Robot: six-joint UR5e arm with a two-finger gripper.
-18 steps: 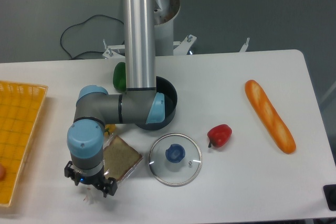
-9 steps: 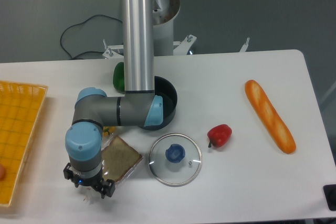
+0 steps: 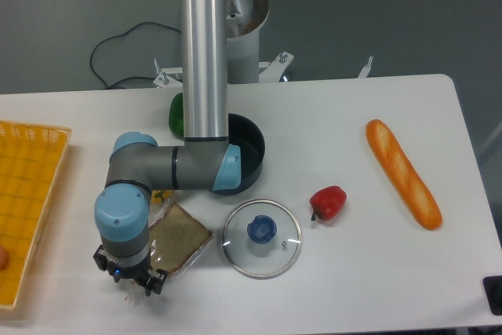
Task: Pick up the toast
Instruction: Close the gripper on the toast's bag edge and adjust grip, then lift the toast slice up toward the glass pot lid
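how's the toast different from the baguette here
The toast is a flat, dull brown square in a clear bag; the baguette is a long, glossy orange loaf with no wrap. The toast lies partly under the arm at left; the baguette lies alone at right. Both rest on the table.

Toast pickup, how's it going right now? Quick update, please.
Pincer low at the toast's left edge, jaws open. Toast flat on the table in its bag, not lifted. Glass lid close on its right, not blocking.
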